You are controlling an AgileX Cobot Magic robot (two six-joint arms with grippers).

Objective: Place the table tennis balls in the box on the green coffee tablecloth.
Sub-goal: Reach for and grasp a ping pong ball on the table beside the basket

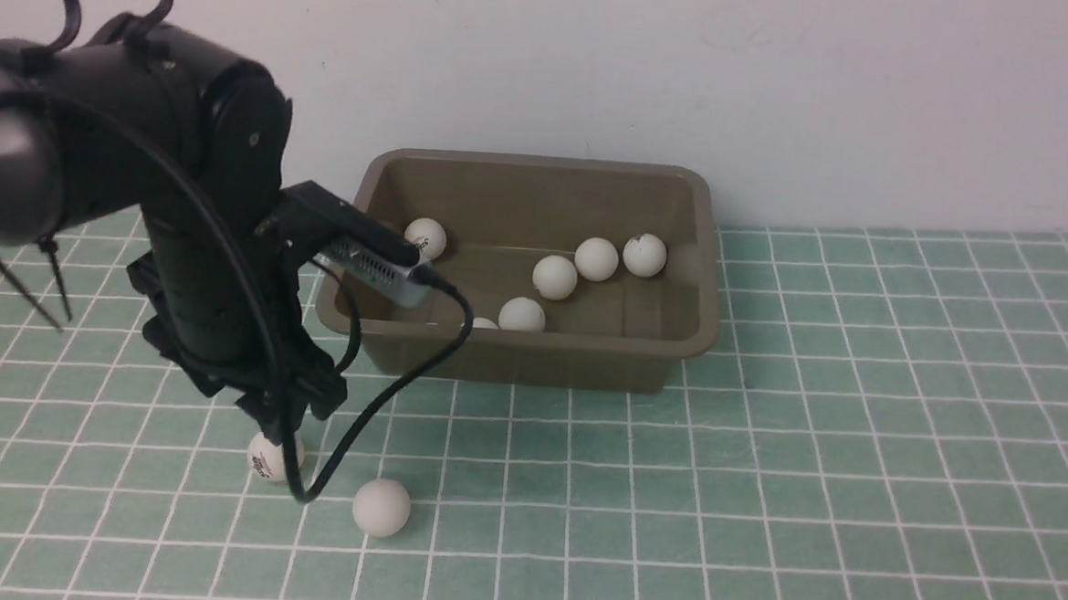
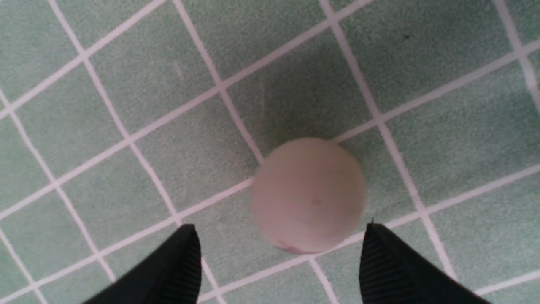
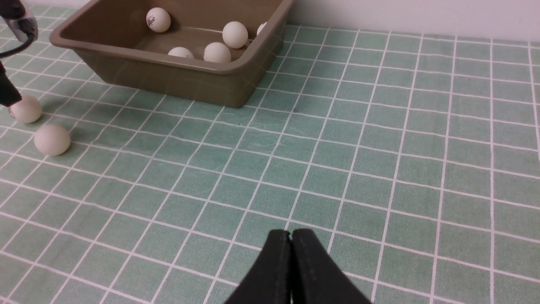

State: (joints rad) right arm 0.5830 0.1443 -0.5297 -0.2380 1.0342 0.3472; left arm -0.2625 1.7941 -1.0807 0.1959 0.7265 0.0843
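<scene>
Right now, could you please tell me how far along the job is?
Done: at least six balls lie in the box. In hand: the open left tool is poised at one ball on the cloth, ungripped. Left: that ball and its neighbour.

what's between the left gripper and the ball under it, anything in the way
Nothing visible. The left gripper is open just above the ball, with only bare tablecloth around it. The other loose ball lies apart, off to the side.
</scene>
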